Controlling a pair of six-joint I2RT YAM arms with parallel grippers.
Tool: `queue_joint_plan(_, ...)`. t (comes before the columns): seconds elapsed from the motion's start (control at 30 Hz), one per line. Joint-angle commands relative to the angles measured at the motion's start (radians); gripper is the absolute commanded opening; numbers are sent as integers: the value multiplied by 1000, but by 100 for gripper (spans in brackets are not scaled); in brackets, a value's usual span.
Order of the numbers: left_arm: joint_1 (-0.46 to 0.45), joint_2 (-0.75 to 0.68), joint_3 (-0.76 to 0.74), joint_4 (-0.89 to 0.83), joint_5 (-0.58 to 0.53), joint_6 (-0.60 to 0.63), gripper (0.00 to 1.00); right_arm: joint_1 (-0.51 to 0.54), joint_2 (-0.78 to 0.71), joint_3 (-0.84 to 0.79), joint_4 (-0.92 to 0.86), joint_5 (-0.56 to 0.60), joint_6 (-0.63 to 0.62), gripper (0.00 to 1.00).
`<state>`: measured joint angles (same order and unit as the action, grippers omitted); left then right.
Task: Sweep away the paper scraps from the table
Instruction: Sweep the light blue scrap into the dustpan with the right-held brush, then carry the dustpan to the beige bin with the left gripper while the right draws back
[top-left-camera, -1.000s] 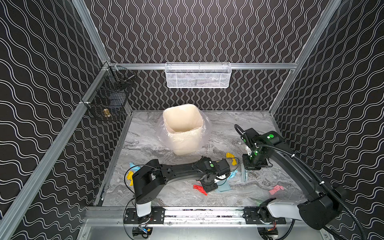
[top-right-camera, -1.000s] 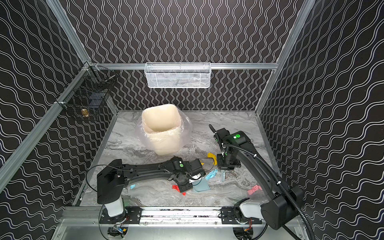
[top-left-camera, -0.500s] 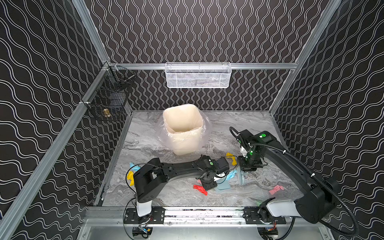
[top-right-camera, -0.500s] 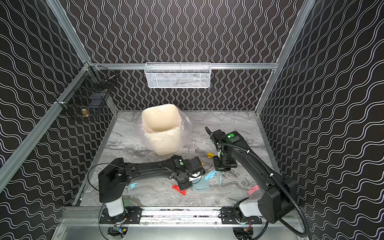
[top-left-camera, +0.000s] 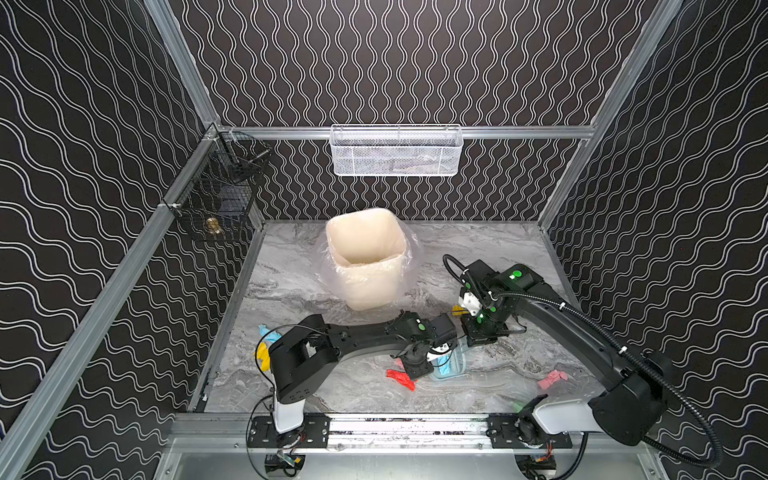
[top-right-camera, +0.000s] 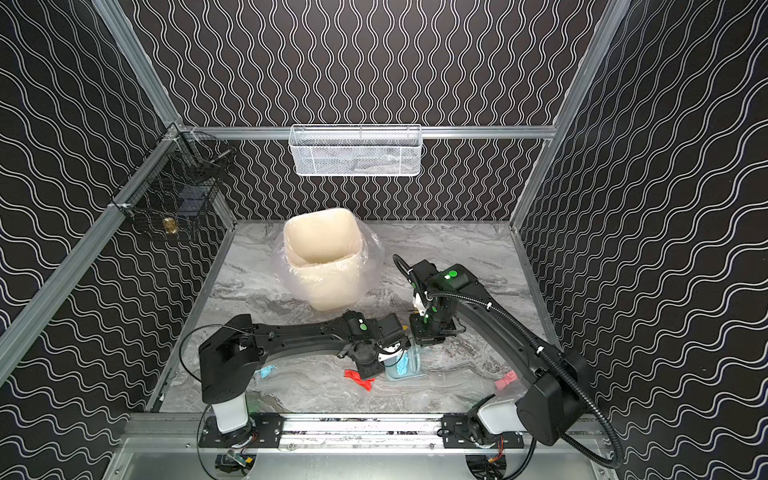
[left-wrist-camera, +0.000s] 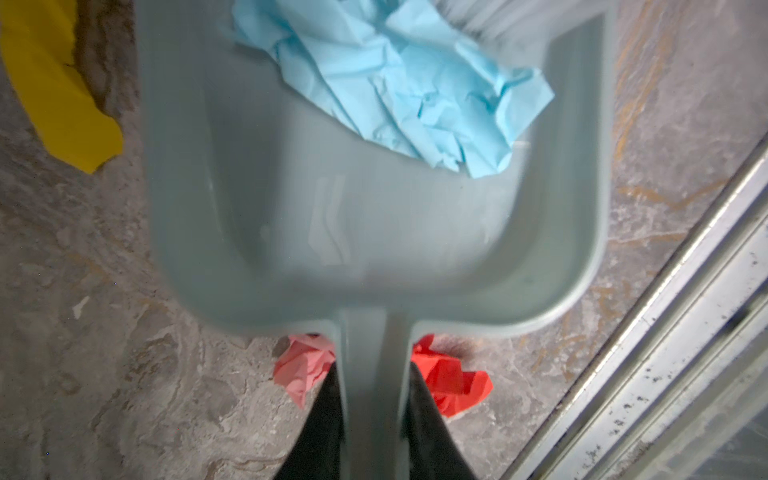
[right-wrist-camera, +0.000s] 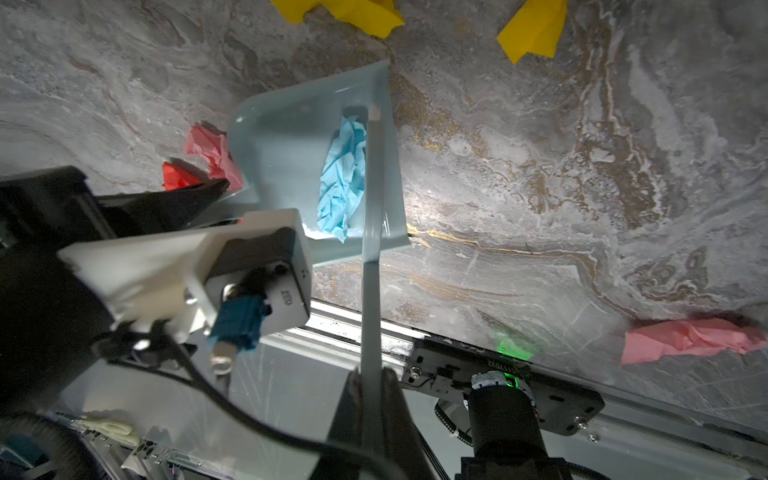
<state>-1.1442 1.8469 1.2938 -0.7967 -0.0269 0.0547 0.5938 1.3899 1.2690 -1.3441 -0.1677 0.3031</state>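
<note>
Right hand moved inward, clamped on brush (right-wrist-camera: 371, 249); left jaws clamp dustpan (left-wrist-camera: 374, 208).

Top views evenly lit; wrist views dim, dustpan (left-wrist-camera: 374, 208) blurred, glare on table (right-wrist-camera: 436, 199).

Pale blue dustpan (top-left-camera: 457, 370) sits on the desk (top-left-camera: 353, 395) near the cream bin (top-left-camera: 365, 266). Red scrap (top-left-camera: 401, 377) just beside it, pink scrap (top-left-camera: 552, 379) way off to the right.

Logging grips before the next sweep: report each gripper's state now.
Left gripper: closed on the dustpan handle.
Right gripper: closed on the brush handle.
</note>
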Motion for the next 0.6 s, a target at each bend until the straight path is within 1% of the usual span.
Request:
queue_joint_plan(0.0,2,-31,-29,60,-9,-13,5,-11,-12,1,-19,5,20,0)
queue_joint_plan(0.1,3,-76,-76,125,-11,-34,4,-58,-37,16,-40,19,24,0)
queue_joint_plan(0.33,4,-182,-157,239,-37,-67,4,-257,-111,107,-92,7,-30,0)
queue_joint_plan(0.47,5,-232,-175,261,-59,-78,4,-351,-130,177,-98,7,-44,0)
queue_joint_plan(0.57,4,-288,-178,262,-85,-89,3,-410,-145,199,-74,-12,-45,0)
